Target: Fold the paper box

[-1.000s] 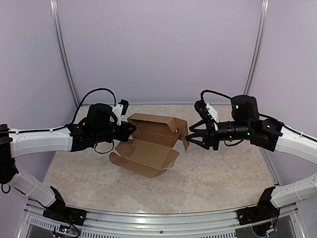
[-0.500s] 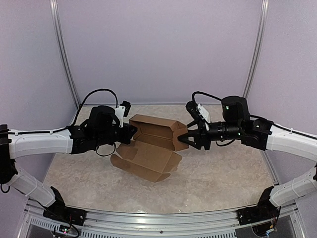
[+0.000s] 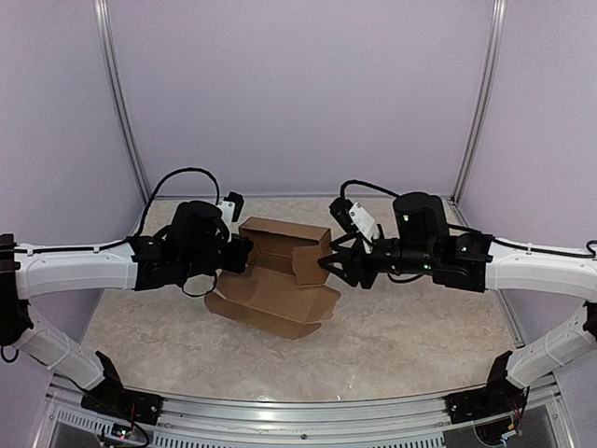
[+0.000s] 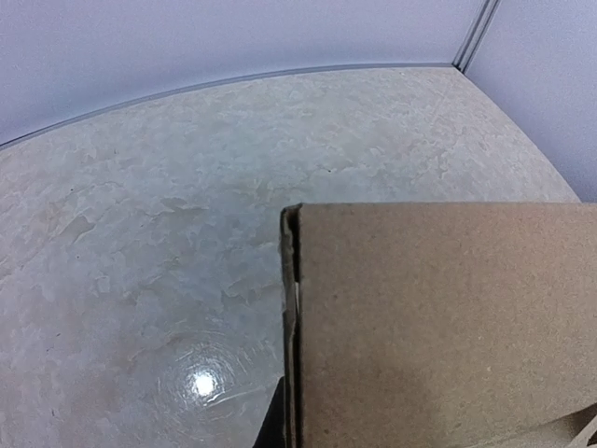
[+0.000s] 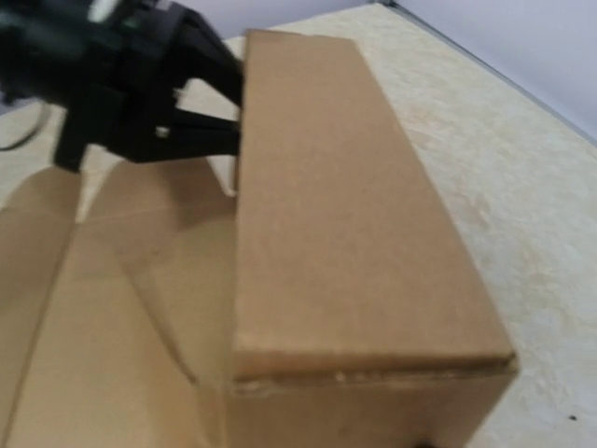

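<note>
The paper box (image 3: pixel 276 282) is brown cardboard, half formed, in the middle of the table, with its lid panel spread toward the front. My left gripper (image 3: pixel 244 250) is shut on the box's left end wall. In the left wrist view the cardboard (image 4: pixel 438 327) fills the lower right, with one dark fingertip (image 4: pixel 270 427) beside its edge. My right gripper (image 3: pixel 328 265) stands with its jaws parted against the box's right end flap. The right wrist view looks along the box (image 5: pixel 326 215) to the left gripper (image 5: pixel 201 93) at its far end. The right gripper's own fingers are hidden there.
The table (image 3: pixel 420 327) is pale and marbled, enclosed by lilac walls with metal posts (image 3: pixel 119 103) at the back corners. A metal rail (image 3: pixel 298 411) runs along the near edge between the arm bases.
My right gripper has moved left and pushed the right end flap inward against the box. The box has shifted slightly left and its lid panel lies about as high as before. The left gripper keeps its hold.
</note>
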{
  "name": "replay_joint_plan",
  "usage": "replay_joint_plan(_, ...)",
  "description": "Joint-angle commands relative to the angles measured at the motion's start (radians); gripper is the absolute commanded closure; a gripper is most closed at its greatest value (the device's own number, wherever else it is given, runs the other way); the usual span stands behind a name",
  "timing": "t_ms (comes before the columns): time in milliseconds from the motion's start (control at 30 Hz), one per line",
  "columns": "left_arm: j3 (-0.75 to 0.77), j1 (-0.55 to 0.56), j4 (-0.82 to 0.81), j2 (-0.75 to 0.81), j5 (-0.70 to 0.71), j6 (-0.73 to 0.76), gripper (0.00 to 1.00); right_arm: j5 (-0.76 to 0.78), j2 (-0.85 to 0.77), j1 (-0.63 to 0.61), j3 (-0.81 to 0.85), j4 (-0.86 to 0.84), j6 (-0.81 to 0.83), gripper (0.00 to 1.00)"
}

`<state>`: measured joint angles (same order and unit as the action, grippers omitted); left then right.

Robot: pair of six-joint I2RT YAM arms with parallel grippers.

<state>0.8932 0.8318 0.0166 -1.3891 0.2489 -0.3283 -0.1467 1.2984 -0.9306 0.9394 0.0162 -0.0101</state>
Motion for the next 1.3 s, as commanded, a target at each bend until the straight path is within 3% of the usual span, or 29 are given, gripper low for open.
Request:
replay_joint_plan(0, 0.046, 0.021, 0.056, -0.019, 0.061, -0.022, 1.0, 0.159, 0.054, -0.045, 0.007, -0.07, -0.036, 0.51)
replay_joint_plan(233, 0.067, 0.044, 0.077, -0.035, 0.099, -0.057, 1.0, 0.385, 0.146, -0.106, 0.036, -0.129, -0.044, 0.51)
replay_joint_plan(500, 0.094, 0.07, 0.109, -0.067, 0.139, -0.101, 1.0, 0.52, 0.208, -0.122, 0.054, -0.202, -0.112, 0.52)
replay_joint_plan(1100, 0.169, 0.087, 0.144, -0.141, 0.161, -0.163, 1.0, 0.648, 0.342, -0.15, 0.11, -0.302, -0.173, 0.81)
replay_joint_plan(1267, 0.187, 0.087, 0.151, -0.151, 0.153, -0.173, 1.0, 0.714, 0.39, -0.171, 0.16, -0.29, -0.176, 0.99)
